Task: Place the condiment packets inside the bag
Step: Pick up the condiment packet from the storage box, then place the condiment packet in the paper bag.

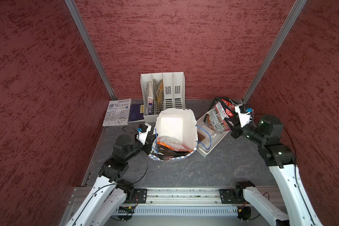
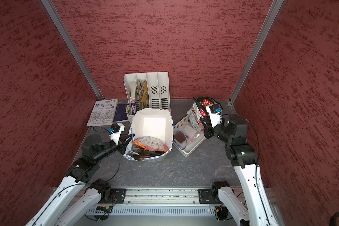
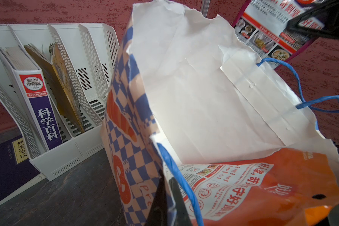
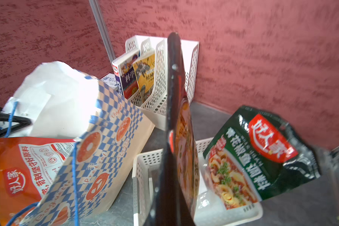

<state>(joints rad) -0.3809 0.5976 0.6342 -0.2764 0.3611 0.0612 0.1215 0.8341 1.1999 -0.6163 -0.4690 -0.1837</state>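
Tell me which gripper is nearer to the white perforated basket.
Right. The right gripper holds a condiment packet over the basket; the left gripper clamps the bag on its left side.

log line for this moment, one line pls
left gripper: shut on paper bag rim | right gripper: shut on condiment packet, over basket | orange packet: in paper bag
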